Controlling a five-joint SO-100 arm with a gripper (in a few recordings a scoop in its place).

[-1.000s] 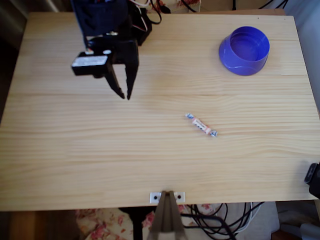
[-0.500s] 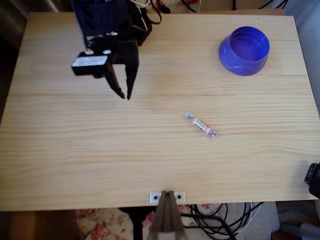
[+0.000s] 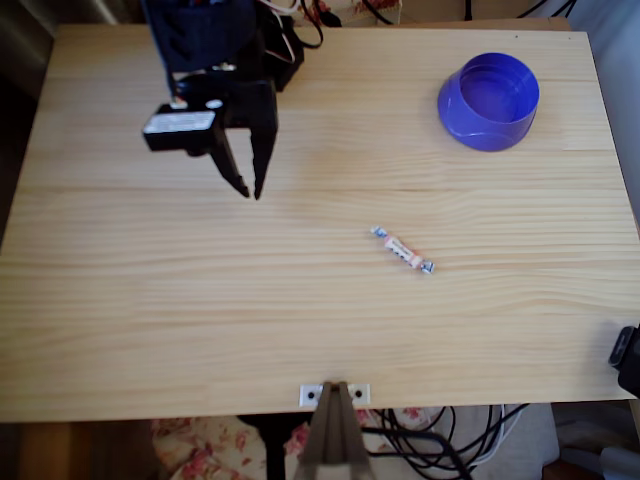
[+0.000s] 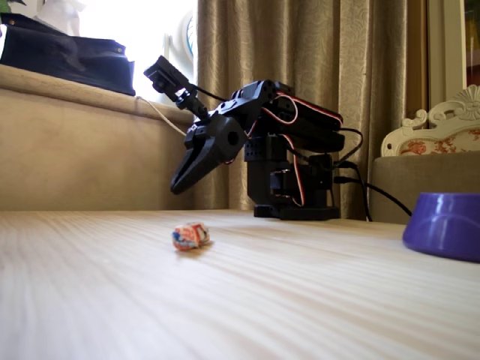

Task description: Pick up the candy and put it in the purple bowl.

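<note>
— Pale pine table (image 3: pixel 150 320), curtains behind. Where is the candy (image 3: pixel 403 250)?

— Lying loose mid-table, well apart from the purple bowl (image 3: pixel 488 101) at the far right corner in the overhead view. The gripper (image 3: pixel 250 190) hangs above the wood, fingers slightly parted, holding nothing.

— How will it handle?

— Probably light, with a slick, crinkly wrapper; pinch across the firm middle, not the twisted ends. From the low fixed view it's end-on, its length hidden.

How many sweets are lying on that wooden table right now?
1. The small wrapped candy with a pink-orange middle lies alone on the pale wooden table, apart from the round blue-purple plastic bowl; the bowl's inside looks empty.
</note>
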